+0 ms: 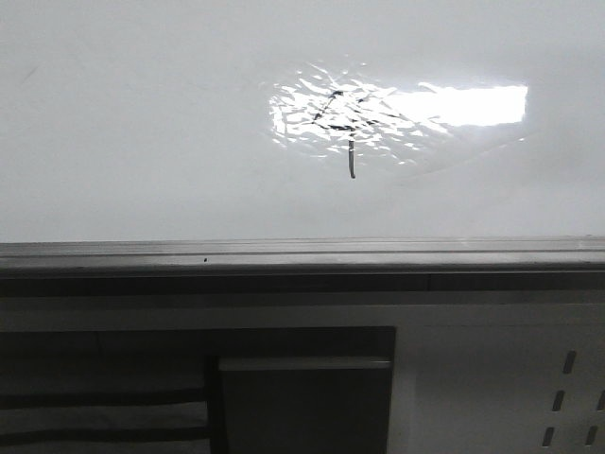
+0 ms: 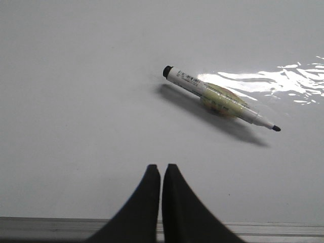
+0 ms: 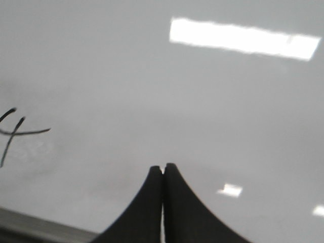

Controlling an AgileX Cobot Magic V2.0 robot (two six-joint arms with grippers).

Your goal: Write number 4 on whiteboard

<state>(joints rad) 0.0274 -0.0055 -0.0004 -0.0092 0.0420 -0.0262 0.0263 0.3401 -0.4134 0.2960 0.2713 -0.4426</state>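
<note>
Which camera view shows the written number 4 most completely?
The front view: the whole number 4 is in frame on the whiteboard, though glare covers its upper strokes. The right wrist view shows only part of it, cut off at the picture's edge. The left wrist view shows no 4, only a marker.

A capless marker (image 2: 220, 99) with a yellowish wrap around its middle lies flat. A dark-panelled cabinet (image 1: 302, 392) stands apart from it.
</note>
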